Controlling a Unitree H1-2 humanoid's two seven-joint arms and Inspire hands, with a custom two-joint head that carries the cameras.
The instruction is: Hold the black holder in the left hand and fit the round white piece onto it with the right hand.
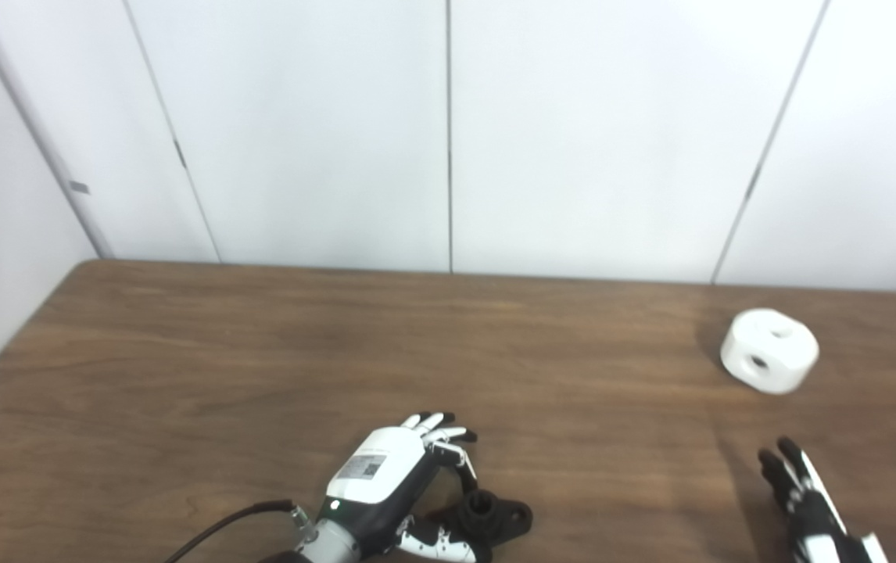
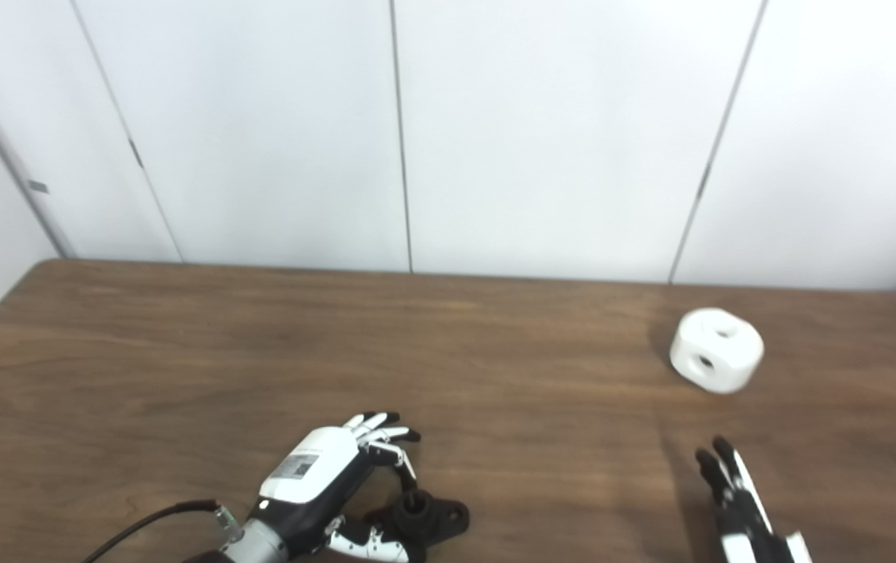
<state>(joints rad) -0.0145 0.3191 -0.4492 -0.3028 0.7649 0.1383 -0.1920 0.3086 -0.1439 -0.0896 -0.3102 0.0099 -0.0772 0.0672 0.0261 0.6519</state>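
Left hand (image 1: 385,489) cupped half-open around black holder (image 1: 495,518), grip uncertain; right hand (image 1: 808,500) open, empty, near round white piece (image 1: 768,349).

Bare table (image 1: 589,438) btwn right hand (image 1: 804,500) & white piece (image 1: 769,349); nothing blocking.

A brown wooden table (image 1: 260,352) carries the round white piece (image 1: 769,349) and, seemingly resting, the black holder (image 1: 495,518)
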